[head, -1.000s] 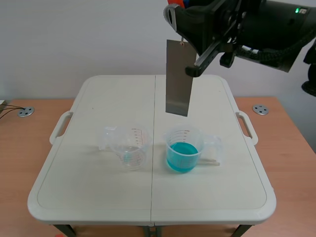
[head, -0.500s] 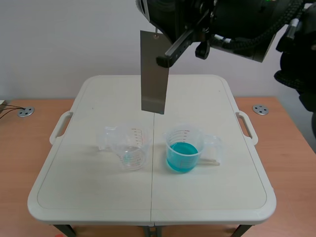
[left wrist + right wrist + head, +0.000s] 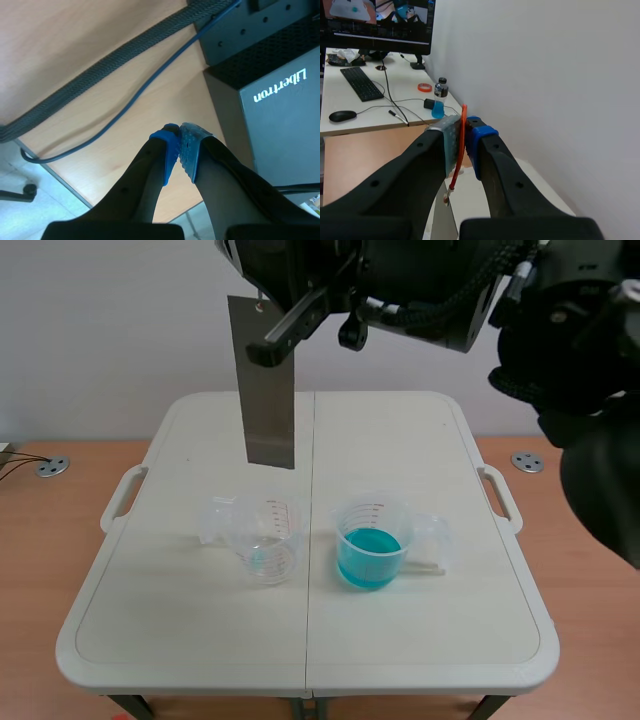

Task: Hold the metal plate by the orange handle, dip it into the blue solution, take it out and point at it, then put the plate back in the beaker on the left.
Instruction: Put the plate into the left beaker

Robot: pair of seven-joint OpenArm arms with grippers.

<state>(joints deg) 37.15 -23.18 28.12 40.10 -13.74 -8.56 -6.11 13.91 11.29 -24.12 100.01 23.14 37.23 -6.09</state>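
A grey metal plate [image 3: 264,385] hangs upright high over the table, above and slightly behind the empty clear beaker [image 3: 262,538] on the left. The right arm enters from the right and crosses the top of the scene view. My right gripper [image 3: 465,134] is shut on the plate's thin orange handle [image 3: 462,150], from which the plate's top edge [image 3: 443,220] dangles. To the right stands the beaker of blue solution [image 3: 371,542]. My left gripper [image 3: 180,146] is shut on nothing, off the table over a wooden desk top; it is absent from the scene view.
The white folding table [image 3: 180,630] has side handles and sits on a wooden surface. A black box [image 3: 280,95] and cables [image 3: 115,65] lie ahead of the left gripper. A desk with monitor, keyboard and bottle [image 3: 439,100] shows past the right gripper.
The right arm has carried the hanging plate leftward, from above the blue beaker to above the left beaker. Both beakers stay put.
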